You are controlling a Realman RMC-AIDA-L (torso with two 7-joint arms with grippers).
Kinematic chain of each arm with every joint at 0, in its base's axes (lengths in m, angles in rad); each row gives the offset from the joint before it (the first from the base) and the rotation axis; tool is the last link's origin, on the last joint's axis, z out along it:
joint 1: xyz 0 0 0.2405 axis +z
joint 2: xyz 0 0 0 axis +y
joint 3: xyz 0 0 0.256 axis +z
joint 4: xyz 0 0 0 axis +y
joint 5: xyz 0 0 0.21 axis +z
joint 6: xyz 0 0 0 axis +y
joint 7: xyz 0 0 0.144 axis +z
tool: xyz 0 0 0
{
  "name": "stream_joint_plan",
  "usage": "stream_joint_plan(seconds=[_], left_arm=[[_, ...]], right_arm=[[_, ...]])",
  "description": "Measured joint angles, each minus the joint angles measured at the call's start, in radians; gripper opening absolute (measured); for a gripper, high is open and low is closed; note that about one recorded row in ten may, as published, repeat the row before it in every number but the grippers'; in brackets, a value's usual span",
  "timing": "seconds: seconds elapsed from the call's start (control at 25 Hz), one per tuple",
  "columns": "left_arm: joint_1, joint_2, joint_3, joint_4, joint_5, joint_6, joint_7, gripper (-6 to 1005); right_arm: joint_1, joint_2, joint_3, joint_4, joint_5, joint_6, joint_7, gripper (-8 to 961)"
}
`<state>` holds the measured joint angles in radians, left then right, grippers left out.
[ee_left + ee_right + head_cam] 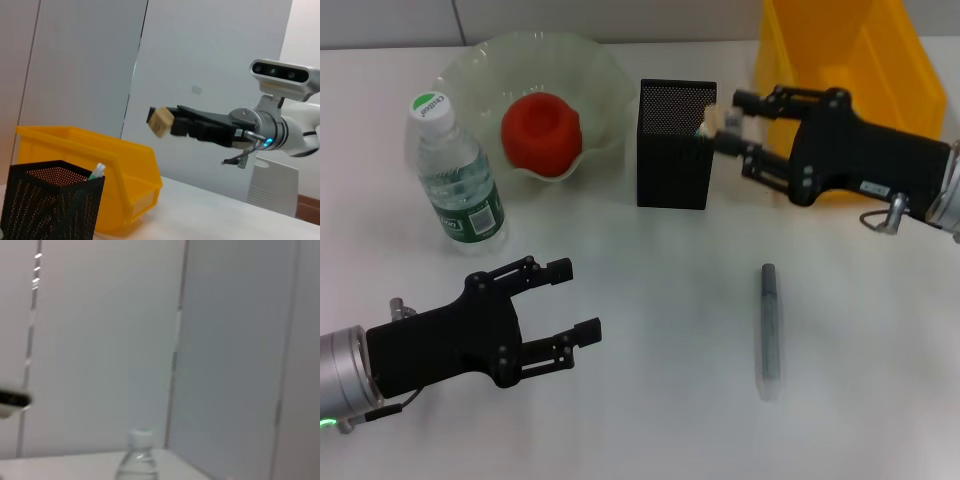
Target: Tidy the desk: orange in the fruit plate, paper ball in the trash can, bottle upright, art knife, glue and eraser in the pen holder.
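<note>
Pinching eraser (730,119) | right gripper (727,124) closed on it | seemingly above pen holder (673,160) rim

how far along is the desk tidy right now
Looks done: orange in the fruit plate, bottle upright. In hand: the right gripper holds the eraser by the pen holder rim. Left: the grey art knife lies on the table. Left gripper idles open near the bottle. No paper ball in view.
</note>
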<state>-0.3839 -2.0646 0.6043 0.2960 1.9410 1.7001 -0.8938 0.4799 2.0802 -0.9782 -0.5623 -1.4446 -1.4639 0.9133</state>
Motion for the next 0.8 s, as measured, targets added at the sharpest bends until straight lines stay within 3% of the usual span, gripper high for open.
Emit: stream_joint_plan(seconds=[0.36,0.8], left_arm=[[0.001,-0.002,0.001,-0.007,-0.001,0.000,-0.001,788],[0.001,-0.005,-0.003,-0.009,-0.025,-0.010,0.009,787]], right_arm=[[0.086,0.000,0.010,0.097,0.070,0.133,-0.037,427],[0.191,-0.003,-0.004,0.123,0.000,0.285,0.021,430]])
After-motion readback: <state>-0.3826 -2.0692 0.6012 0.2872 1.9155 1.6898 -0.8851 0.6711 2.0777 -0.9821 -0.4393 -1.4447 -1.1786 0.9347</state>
